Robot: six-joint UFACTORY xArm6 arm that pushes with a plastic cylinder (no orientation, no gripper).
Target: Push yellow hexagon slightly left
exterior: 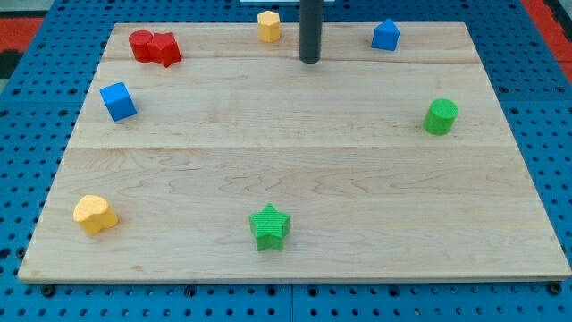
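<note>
The yellow hexagon (269,25) stands near the top edge of the wooden board (295,179), left of centre. My tip (309,61) is on the board just to the right of the hexagon and a little below it, apart from it by a small gap. The dark rod rises straight up out of the view's top.
Two red blocks (155,46) touch at the top left. A blue cube (118,100) sits at the left. A blue block (385,35) is at the top right. A green cylinder (440,116) is at the right. A yellow heart (95,214) and a green star (269,226) lie near the bottom.
</note>
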